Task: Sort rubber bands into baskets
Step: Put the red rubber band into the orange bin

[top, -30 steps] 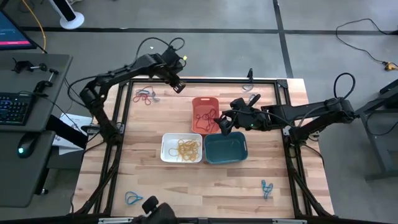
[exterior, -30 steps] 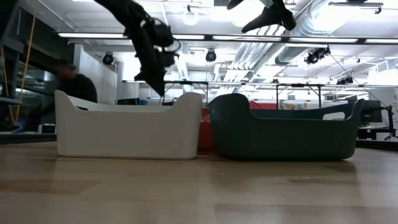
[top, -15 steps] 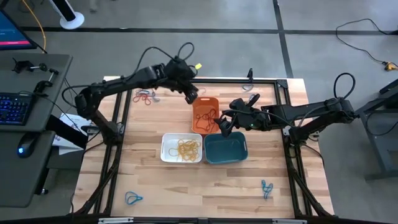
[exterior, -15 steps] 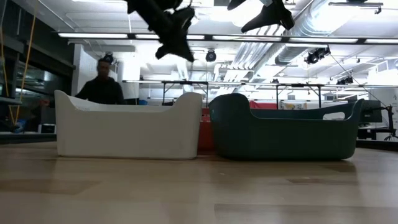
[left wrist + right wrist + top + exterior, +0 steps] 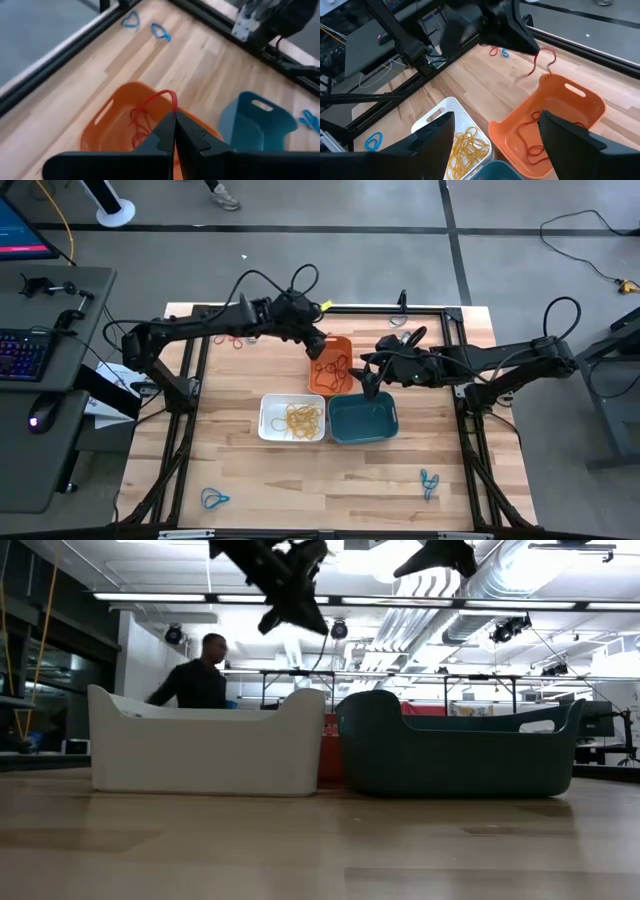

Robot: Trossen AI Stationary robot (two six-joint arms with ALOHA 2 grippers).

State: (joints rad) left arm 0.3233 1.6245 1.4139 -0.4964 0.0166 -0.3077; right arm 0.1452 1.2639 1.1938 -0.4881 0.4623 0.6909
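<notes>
L arm reached across from the table's left side, its left gripper (image 5: 318,347) up in the air w/ fingers pinched tight. R arm stretched in from the right, right gripper (image 5: 368,383) raised too, fingers spread wide apart.

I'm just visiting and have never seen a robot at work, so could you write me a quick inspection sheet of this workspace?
Surface: wooden table inside a black frame.
Job's things: orange basket holding red bands; white basket holding yellow bands; teal basket, empty.
Clutter: loose bands on the table, blue ones near the front-left corner, more blue at front right, red and blue at the back left.
Grippers: left gripper shut on a red band above the orange basket; right gripper open, above the baskets.
Cables: black cables along both arms.
Surroundings: a person walking behind the table; a desk with a keyboard.
</notes>
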